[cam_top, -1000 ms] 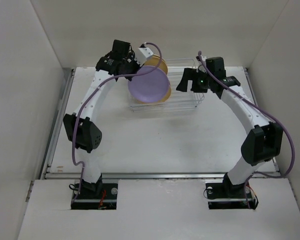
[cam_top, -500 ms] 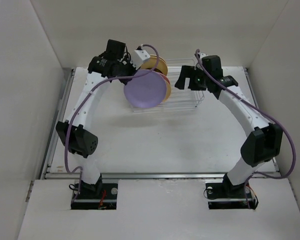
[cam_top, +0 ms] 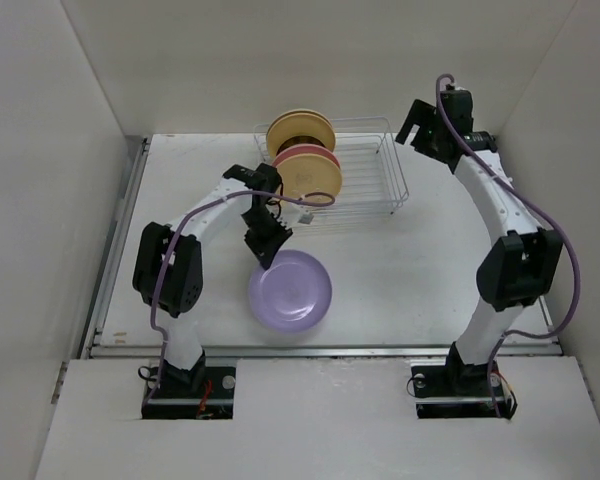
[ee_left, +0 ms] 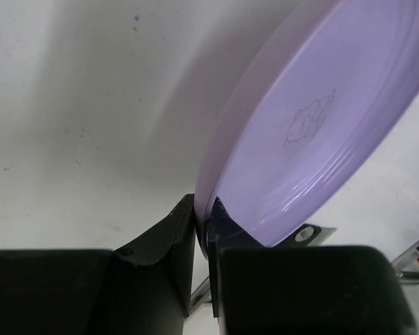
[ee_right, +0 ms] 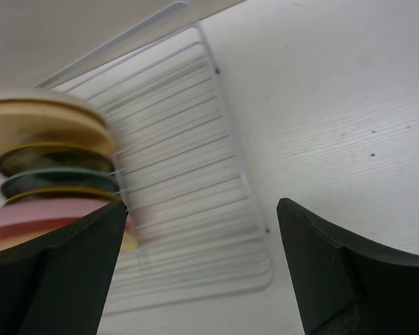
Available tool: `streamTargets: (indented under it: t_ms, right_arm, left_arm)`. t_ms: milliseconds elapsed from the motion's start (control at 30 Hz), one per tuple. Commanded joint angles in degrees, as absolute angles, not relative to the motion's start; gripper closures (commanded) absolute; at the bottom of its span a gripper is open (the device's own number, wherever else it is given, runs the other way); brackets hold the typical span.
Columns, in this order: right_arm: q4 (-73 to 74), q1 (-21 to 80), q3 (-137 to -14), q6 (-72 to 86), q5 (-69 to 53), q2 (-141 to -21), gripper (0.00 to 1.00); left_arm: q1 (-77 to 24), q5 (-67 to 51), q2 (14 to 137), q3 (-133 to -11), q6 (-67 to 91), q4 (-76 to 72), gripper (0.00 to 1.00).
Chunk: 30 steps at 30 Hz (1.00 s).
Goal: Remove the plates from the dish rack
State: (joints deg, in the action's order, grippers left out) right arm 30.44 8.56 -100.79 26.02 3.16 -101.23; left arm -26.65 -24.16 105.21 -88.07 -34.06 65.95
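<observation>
One lavender plate [cam_top: 295, 293] is out of the dish rack [cam_top: 365, 185]. It hangs low over the counter [cam_top: 410, 270], at about 7 o'clock from the rack in the overhead view and near the counter's front edge. The left claw [cam_top: 269, 258] is clamped on this plate's rim, at the plate's 11 o'clock. In the left wrist view both fingers [ee_left: 160, 241] pinch the thin edge tightly. The plate rises tilted toward 1 o'clock, showing a face with a faint stamp at its middle. Whether the plate touches the counter cannot be told.

Seven more plates stand on edge in the left half of the rack, which sits at 12 o'clock on the counter. Two cream plates are at the back and a yellow plate is nearest the front, with a pink plate just behind the yellow one. The right wrist view shows three smaller dark patterned ones between cream and pink: two brown-gold plates [ee_right: 49, 157] and a teal-green plate [ee_right: 56, 180].

The right claw [cam_top: 416, 128] is raised at about 2 o'clock from the rack. Its jaws are spread wide with nothing between them. Its wrist view looks down past both fingers [ee_right: 335, 265] onto the rack's wire floor.
</observation>
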Motion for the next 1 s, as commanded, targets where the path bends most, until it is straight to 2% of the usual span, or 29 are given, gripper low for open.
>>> streamTargets:
  t_ms: [0,33,133,267,333,400,467,500,533,600,733,967]
  right_arm:
    - [31.6,7.6,-103.7,28.0,9.8,-107.7,0.06]
    - [31.6,7.6,-103.7,26.6,10.5,-109.1,0.13]
    - [30.9,7.6,-105.1,25.4,9.9,-113.6,0.17]
    - [30.4,7.6,-106.2,24.3,9.9,-117.6,0.38]
    - [29.9,7.6,-106.2,24.3,9.4,-118.3,0.44]
    - [29.9,7.6,-105.6,24.3,9.4,-118.9,0.61]
    - [29.9,7.6,-104.2,24.3,8.9,-118.9,0.75]
    - [29.9,7.6,-103.3,24.3,8.9,-118.0,0.87]
    - [29.1,7.6,-102.1,24.3,8.9,-117.3,0.91]
    - [27.2,7.6,-98.2,23.7,8.3,-114.8,0.98]
    - [26.5,8.7,-93.8,23.2,8.8,-111.6,1.00]
    - [25.9,8.7,-92.4,20.9,11.5,-110.3,1.00]
  left_arm:
    - [-26.2,-24.1,102.6,-86.5,-29.4,58.5,1.00]
    - [-26.2,-22.9,102.6,-84.8,-27.8,57.3,1.00]
    - [-26.2,-22.3,103.1,-82.4,-26.5,54.9,1.00]
    - [-26.2,-20.2,105.0,-81.1,-26.0,54.2,1.00]
    - [-26.2,-19.7,105.0,-81.1,-25.4,53.7,1.00]
    - [-26.2,-18.9,105.6,-80.5,-25.4,53.2,1.00]
    - [-26.2,-18.3,105.6,-80.5,-24.9,53.2,0.95]
    - [-26.2,-17.7,105.6,-80.0,-24.9,53.2,0.92]
    - [-26.2,-17.7,105.6,-80.0,-24.9,53.2,0.85]
    - [-26.2,-17.7,105.0,-79.4,-24.9,52.7,0.81]
    - [-25.1,-17.7,105.0,-79.4,-24.9,52.6,0.73]
    - [-23.4,-17.1,105.0,-80.0,-24.3,52.0,0.72]
